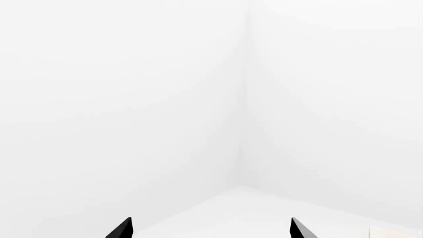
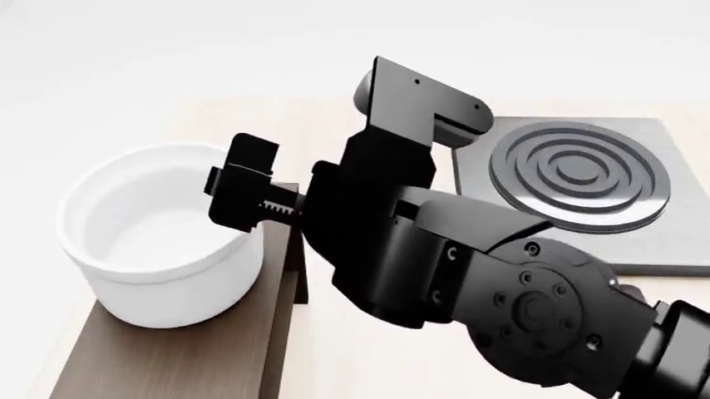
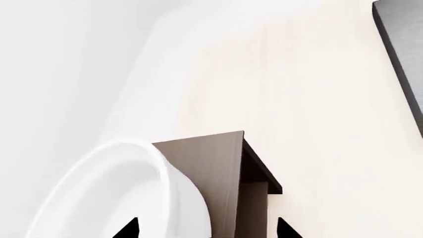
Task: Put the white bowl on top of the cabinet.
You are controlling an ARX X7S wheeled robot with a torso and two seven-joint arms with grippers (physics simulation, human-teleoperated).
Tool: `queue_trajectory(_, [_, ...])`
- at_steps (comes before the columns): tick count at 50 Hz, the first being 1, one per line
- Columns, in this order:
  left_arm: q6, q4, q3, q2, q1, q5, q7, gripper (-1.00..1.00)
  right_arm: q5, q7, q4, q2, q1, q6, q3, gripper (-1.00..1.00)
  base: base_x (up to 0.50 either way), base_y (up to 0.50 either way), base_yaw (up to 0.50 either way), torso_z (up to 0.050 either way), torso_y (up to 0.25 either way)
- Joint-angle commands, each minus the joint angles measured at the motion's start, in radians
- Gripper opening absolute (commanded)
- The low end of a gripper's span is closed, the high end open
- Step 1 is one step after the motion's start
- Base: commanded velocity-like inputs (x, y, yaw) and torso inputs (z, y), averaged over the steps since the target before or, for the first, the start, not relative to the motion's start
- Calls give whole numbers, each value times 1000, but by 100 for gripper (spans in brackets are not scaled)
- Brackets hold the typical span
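Sitting at the head view's left on the grey-brown wooden cabinet point(image 2: 189, 349), the glossy white ceramic bowl point(image 2: 155, 237) looks heavy, slippery, best pinched at its thick rim, beside the right gripper point(image 2: 246, 189), jaws spread.

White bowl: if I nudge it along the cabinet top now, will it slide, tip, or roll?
The white bowl looks rigid and glossy, so it would probably slide. Its deep, straight sides and flat seating on the cabinet suggest rolling is unlikely. It spans most of the narrow top, so a sideways push might tip it off.
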State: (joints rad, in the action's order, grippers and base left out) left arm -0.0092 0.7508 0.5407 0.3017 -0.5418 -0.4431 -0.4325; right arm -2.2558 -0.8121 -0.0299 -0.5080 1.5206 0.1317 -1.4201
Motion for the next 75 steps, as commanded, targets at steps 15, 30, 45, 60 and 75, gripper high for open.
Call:
queue_trajectory(15, [0,1,-1,3,0,-2,-2,100,19,-85,235,-96,67,-46,83,100,0,0,0,0,0])
queue_trajectory(30, [-2,2,-4,4,1,-2,-4,100,24,-172,368,-186,122,-97,155,100,0,0,0,0,0])
queue_trajectory(45, [-2,3,-7,6,2,0,-6,100,39,-247,467,-256,169,-129,207,100,0,0,0,0,0])
queue_trajectory(60, [-4,1,-14,9,7,3,-7,100,94,-390,572,-317,240,-154,245,100,0,0,0,0,0])
queue_trajectory(75, [-8,1,-18,13,10,5,-9,100,97,-486,668,-374,323,-166,305,100,0,0,0,0,0])
